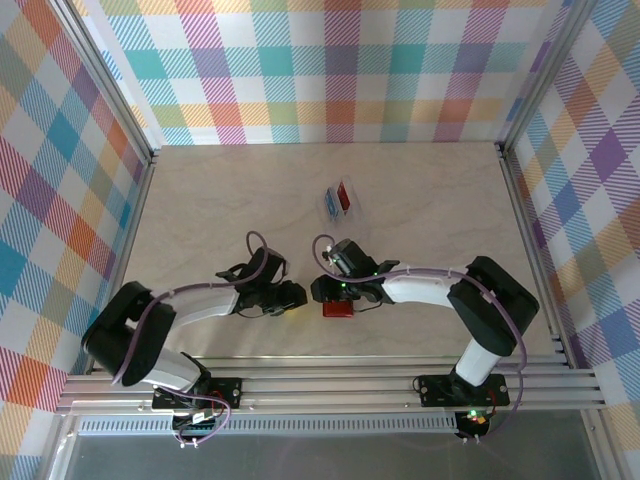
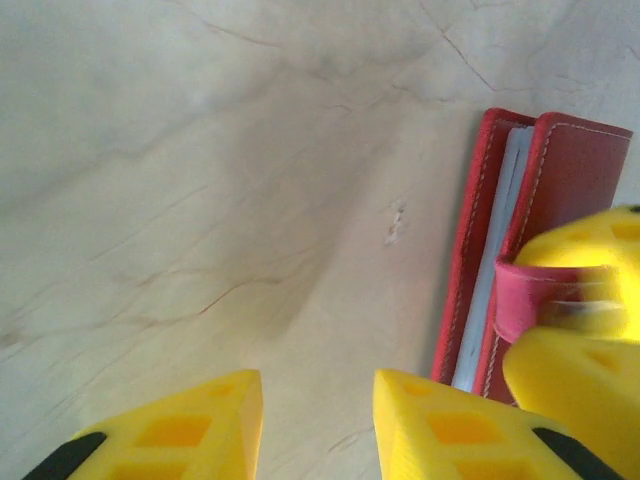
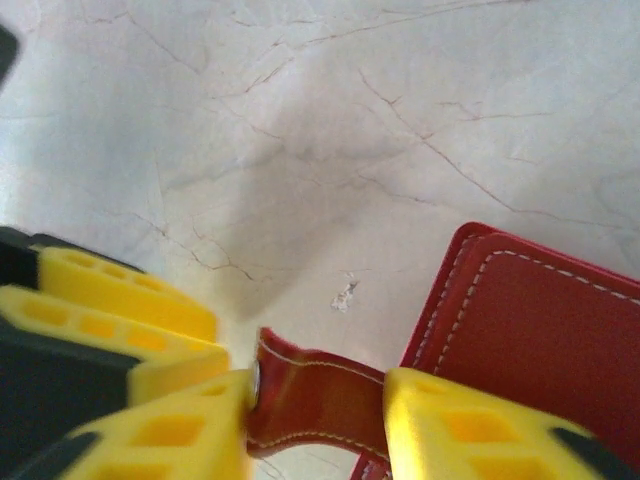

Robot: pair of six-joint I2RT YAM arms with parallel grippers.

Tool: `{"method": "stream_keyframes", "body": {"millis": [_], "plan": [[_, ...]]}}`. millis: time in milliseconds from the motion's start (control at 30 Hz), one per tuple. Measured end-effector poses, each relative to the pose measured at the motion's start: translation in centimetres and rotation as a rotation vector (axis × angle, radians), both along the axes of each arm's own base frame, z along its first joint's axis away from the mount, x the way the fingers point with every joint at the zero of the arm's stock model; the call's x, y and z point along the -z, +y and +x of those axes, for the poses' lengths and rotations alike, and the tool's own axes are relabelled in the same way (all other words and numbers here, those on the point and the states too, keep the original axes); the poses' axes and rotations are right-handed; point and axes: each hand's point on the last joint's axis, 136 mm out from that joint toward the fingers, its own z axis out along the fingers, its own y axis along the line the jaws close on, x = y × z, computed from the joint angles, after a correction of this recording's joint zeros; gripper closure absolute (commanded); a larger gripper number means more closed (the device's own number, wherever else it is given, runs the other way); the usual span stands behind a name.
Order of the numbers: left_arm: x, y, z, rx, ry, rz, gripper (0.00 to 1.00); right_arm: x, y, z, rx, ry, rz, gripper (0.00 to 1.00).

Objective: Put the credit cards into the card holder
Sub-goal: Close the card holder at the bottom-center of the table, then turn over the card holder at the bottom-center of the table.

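The red card holder [image 1: 337, 309] lies folded on the table between the two arms, and its pale card slots [image 2: 492, 290] show at the edge. Its snap tab [image 3: 330, 395] sticks out sideways between the fingers of my right gripper [image 3: 320, 400], whose jaws stand apart around it; the snap rests against one finger. My left gripper [image 2: 318, 400] is open just left of the holder, with bare table between its fingers. Farther back, the blue credit card [image 1: 330, 203] and the red credit card [image 1: 344, 196] lie in a clear case.
The clear plastic case [image 1: 340, 198] sits mid-table behind the grippers. Both grippers [image 1: 292, 297] [image 1: 322, 290] crowd close together beside the holder. The left gripper's yellow fingers [image 3: 110, 295] sit close beside the tab. Checked walls and metal rails [image 1: 140, 200] ring the table.
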Motion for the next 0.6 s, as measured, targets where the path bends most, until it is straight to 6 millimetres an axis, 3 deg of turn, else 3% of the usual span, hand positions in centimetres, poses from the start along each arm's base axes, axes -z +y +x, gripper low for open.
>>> {"method": "stream_keyframes", "body": {"millis": [233,433,500,600], "plan": [[-3.9,1.2,0.2,-0.002,-0.067,0.047,0.64,-3.9,0.6,-0.5,-0.066,0.006,0.120,0.25],[-7.9,-1.0,1.9,0.050,-0.142,0.033,0.68,-9.5,-2.6,1.2,0.011,-0.091,0.218,0.23],[-8.4,-2.6,2.2,0.088,-0.153,0.034,0.71,-9.8,-4.3,1.7,0.066,-0.105,0.225,0.26],[-7.9,-5.3,2.5,0.150,-0.143,0.048,0.75,-8.2,-6.9,2.1,0.148,-0.093,0.186,0.28]]}}
